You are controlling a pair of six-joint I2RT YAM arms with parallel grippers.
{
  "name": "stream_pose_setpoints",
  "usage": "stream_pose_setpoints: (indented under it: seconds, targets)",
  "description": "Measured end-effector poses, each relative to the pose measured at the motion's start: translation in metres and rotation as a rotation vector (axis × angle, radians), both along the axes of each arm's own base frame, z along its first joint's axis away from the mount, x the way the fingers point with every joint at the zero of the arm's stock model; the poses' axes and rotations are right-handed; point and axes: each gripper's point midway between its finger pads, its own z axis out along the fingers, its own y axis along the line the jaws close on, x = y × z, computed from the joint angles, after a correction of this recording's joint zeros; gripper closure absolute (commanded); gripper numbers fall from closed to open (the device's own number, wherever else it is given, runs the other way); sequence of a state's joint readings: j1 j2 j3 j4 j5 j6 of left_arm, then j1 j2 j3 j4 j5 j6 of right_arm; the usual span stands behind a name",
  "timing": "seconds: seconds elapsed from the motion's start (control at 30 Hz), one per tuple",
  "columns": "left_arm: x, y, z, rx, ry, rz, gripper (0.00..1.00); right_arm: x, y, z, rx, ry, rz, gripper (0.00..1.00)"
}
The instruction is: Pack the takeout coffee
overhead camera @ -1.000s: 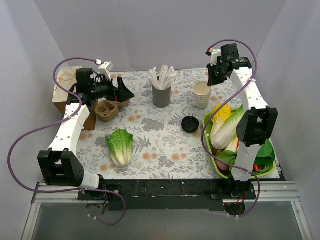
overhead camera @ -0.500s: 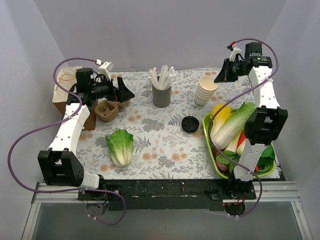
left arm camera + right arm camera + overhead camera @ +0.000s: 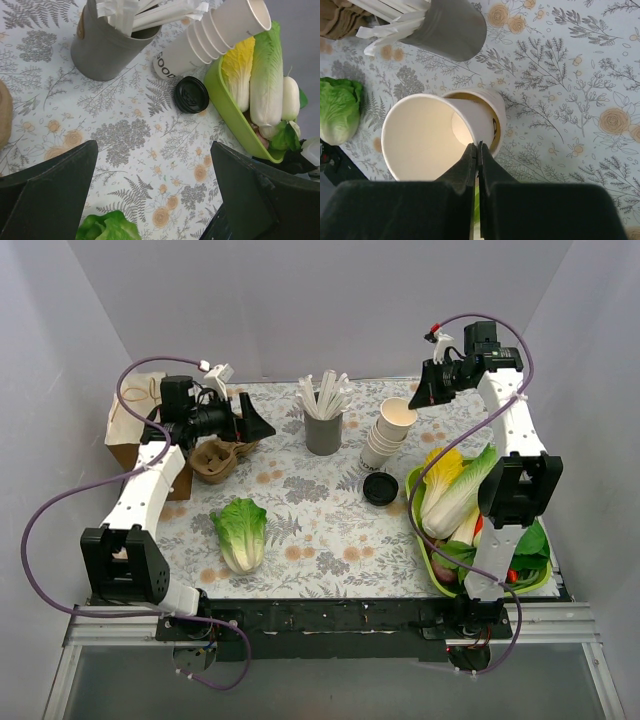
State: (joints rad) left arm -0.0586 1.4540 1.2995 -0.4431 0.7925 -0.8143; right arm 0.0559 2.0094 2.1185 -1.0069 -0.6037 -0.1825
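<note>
"GOOD" lettering on the leaning cup stack (image 3: 200,45)
Right tool (image 3: 478,147) pinches the rim of the top cup (image 3: 420,135); left tool (image 3: 154,150) gapes; loose black lids lie on the table.

Robot lab booth, plain grey walls (image 3: 300,310), floral-cloth table (image 3: 320,530), left arm (image 3: 150,485), right arm (image 3: 510,430) bolted on

I see the floral tabletop (image 3: 310,510) carrying a grey stick cup (image 3: 323,430) near the far edge and a green tray (image 3: 235,117) along the right edge. Loose black lids sit mid-table just beside a leaning cup stack (image 3: 380,445). A lettuce (image 3: 241,532) lies toward the front-left corner.
</note>
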Motion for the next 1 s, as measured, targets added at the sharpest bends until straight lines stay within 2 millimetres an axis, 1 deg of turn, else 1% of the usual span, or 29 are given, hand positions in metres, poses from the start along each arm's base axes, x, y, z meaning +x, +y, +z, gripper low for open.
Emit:
stream_pose_setpoints:
  seconds: [0.07, 0.13, 0.23, 0.33, 0.4, 0.43, 0.53, 0.7, 0.8, 1.0]
  targets:
    - [-0.001, -0.008, 0.002, -0.018, 0.003, -0.019, 0.02, -0.001, -0.003, 0.001, 0.022, 0.017, -0.010, 0.99]
    - [-0.002, -0.020, 0.003, -0.036, 0.009, -0.047, 0.02, 0.002, -0.010, 0.001, 0.019, 0.021, -0.034, 0.99]
    - [-0.002, -0.051, 0.006, -0.060, 0.012, -0.118, 0.02, 0.005, -0.020, 0.005, 0.035, 0.021, -0.059, 0.99]
    - [-0.001, -0.088, 0.006, -0.082, 0.025, -0.195, 0.02, 0.007, -0.030, 0.007, 0.066, 0.035, -0.087, 0.99]
    - [-0.001, -0.105, 0.003, -0.094, 0.037, -0.230, 0.02, 0.007, -0.034, 0.010, 0.092, 0.040, -0.095, 0.99]
    - [0.000, -0.109, 0.002, -0.098, 0.044, -0.235, 0.02, 0.007, -0.035, 0.011, 0.098, 0.040, -0.098, 0.99]
    - [0.002, -0.109, -0.001, -0.099, 0.057, -0.224, 0.02, 0.008, -0.033, 0.013, 0.104, 0.038, -0.101, 0.99]
    - [0.006, -0.104, 0.004, -0.095, 0.027, -0.205, 0.02, 0.008, -0.022, 0.013, 0.089, 0.028, -0.082, 0.99]
    - [0.004, -0.102, 0.005, -0.087, 0.015, -0.196, 0.02, 0.005, -0.009, 0.010, 0.076, 0.030, -0.058, 0.99]
    - [-0.009, -0.094, 0.011, -0.064, -0.018, -0.187, 0.02, -0.006, 0.028, 0.009, 0.065, 0.031, 0.021, 0.99]
